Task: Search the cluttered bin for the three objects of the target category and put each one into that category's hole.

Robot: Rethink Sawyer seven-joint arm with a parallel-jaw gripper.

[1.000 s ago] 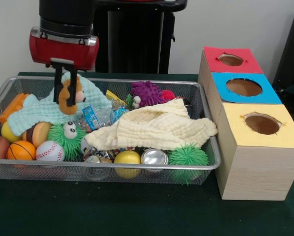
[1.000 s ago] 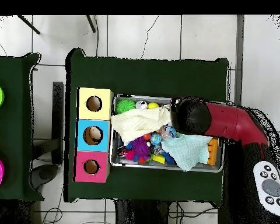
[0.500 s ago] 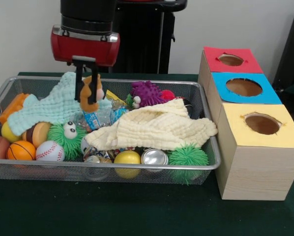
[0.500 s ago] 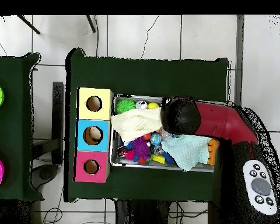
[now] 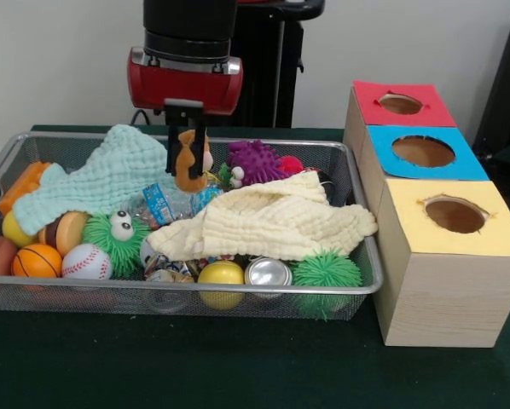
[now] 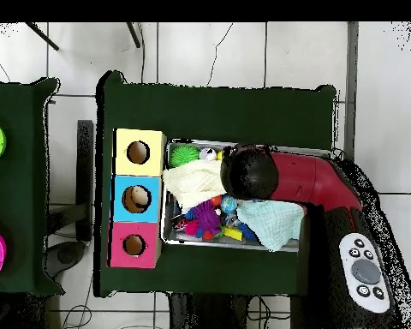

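My gripper [image 5: 188, 162] hangs over the middle of the wire bin [image 5: 357, 285], shut on a small brown and white plush animal [image 5: 190, 164] lifted above the clutter. The plush is clear of the mint cloth [image 5: 101, 177] to its left. In the overhead view the arm's head [image 6: 248, 173] hides both the gripper and the plush. Three boxes stand beside the bin, each with a round hole: red [image 5: 400, 104], blue [image 5: 422, 151] and yellow [image 5: 454, 214]. Overhead they show as the yellow box [image 6: 139, 152], the blue box [image 6: 136, 199] and the red box [image 6: 134, 245].
The bin also holds a cream cloth [image 5: 272, 221], a purple spiky toy [image 5: 253, 160], green fuzzy balls [image 5: 325, 271], a green googly-eyed toy [image 5: 118, 232], a baseball [image 5: 86, 262], a basketball [image 5: 37, 261], a yellow ball [image 5: 221, 274] and a can [image 5: 268, 273].
The gripper has carried the plush animal rightward across the bin, from over the mint cloth to above the bin's middle, moving toward the boxes.
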